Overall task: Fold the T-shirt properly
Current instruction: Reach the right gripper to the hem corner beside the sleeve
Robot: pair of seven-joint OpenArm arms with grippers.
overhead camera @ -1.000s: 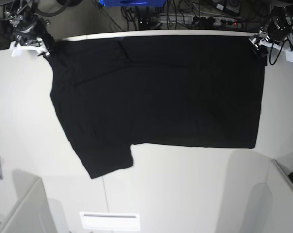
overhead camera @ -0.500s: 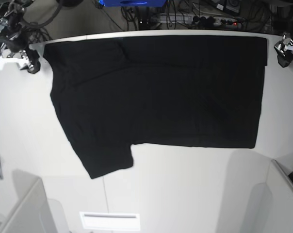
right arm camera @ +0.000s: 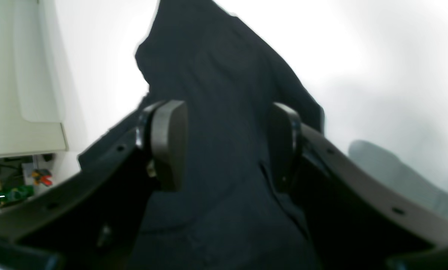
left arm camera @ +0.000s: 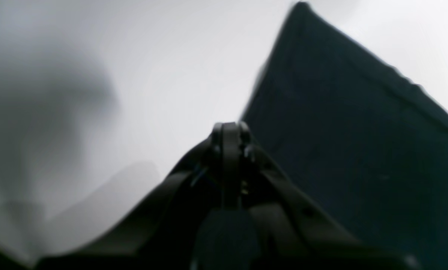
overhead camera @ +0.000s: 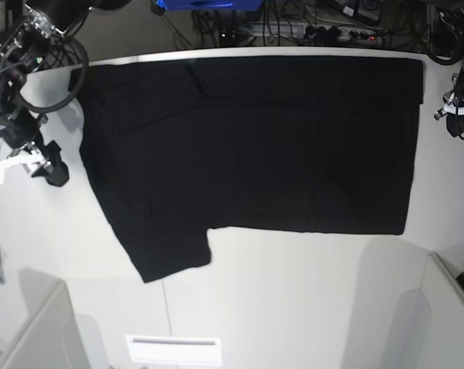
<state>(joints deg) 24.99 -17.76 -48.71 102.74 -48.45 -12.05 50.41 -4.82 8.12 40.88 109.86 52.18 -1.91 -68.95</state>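
bench (overhead camera: 309, 292): T-shirt (overhead camera: 255, 146) lay flat and spread, plain side up, unmoved | arms: both had drawn back off its far corners | right hand (right arm camera: 224, 146): jaws apart, empty | left hand (left arm camera: 229, 140): clamped closed, empty | judgement: release finished, next fold not yet started

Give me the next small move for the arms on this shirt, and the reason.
Probably bring the right gripper down to the lower sleeve of the T-shirt: the shirt lies flat with that sleeve sticking out, and both grippers sit off the cloth, holding nothing.

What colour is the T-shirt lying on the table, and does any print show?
The T-shirt is plain black, no print visible; the base view shows it best.
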